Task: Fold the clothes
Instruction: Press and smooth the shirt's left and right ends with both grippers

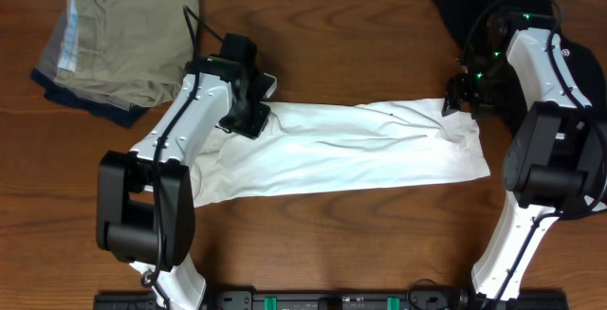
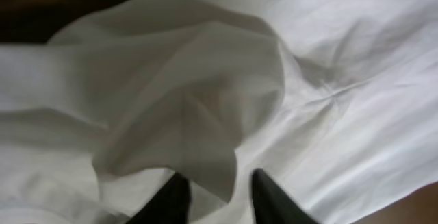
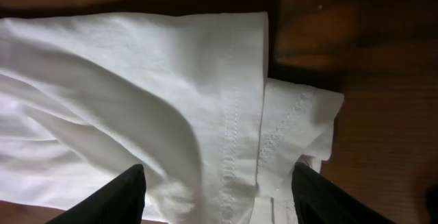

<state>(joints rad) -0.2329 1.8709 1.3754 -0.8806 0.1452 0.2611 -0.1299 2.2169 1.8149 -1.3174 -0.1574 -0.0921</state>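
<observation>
On the wooden table (image 1: 313, 244) the white T-shirt (image 1: 360, 149) lies in a long band running from the left gripper (image 2: 219, 200) to the right gripper (image 3: 219, 196). A pile of folded clothes (image 1: 123, 45) sits beyond the left gripper and a black garment (image 1: 474, 2) beyond the right. The left jaws are narrow, closing on a raised fold. The right jaws stand wide, astride the stitched hem.

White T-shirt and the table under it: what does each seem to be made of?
The white T-shirt looks like thin, matte cloth, probably cotton knit: it falls in soft creases, has no shine, and shows rows of stitching along its edge. The table looks like brown wood with long grain streaks and a faint sheen. Whether it is solid wood or a laminate cannot be told.
</observation>
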